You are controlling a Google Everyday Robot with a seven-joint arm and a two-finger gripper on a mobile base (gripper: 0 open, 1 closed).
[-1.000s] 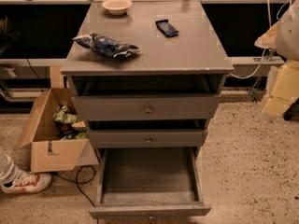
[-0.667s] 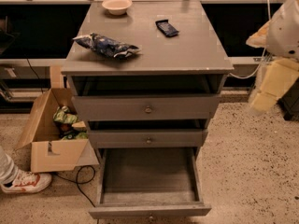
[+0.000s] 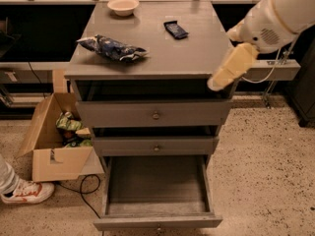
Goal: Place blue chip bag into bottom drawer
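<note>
The blue chip bag (image 3: 113, 48), crumpled and dark blue with white patches, lies on the left part of the grey cabinet top (image 3: 197, 58). The bottom drawer (image 3: 157, 223) is pulled out, and its tray looks empty. The two upper drawers are partly open. My gripper (image 3: 224, 77) hangs from the white arm that enters from the upper right. It is at the cabinet's right front corner, well to the right of the bag and apart from it.
A small flat dark blue packet (image 3: 175, 29) and a pale bowl (image 3: 123, 5) sit on the far part of the top. An open cardboard box (image 3: 51, 161) with green snack bags (image 3: 69, 122) stands on the floor at the left. A person's shoe (image 3: 27, 191) and a cable are beside it.
My arm has swung left and down from the right edge, and the gripper is now at the cabinet's right front corner. The bag and drawers have not moved.
</note>
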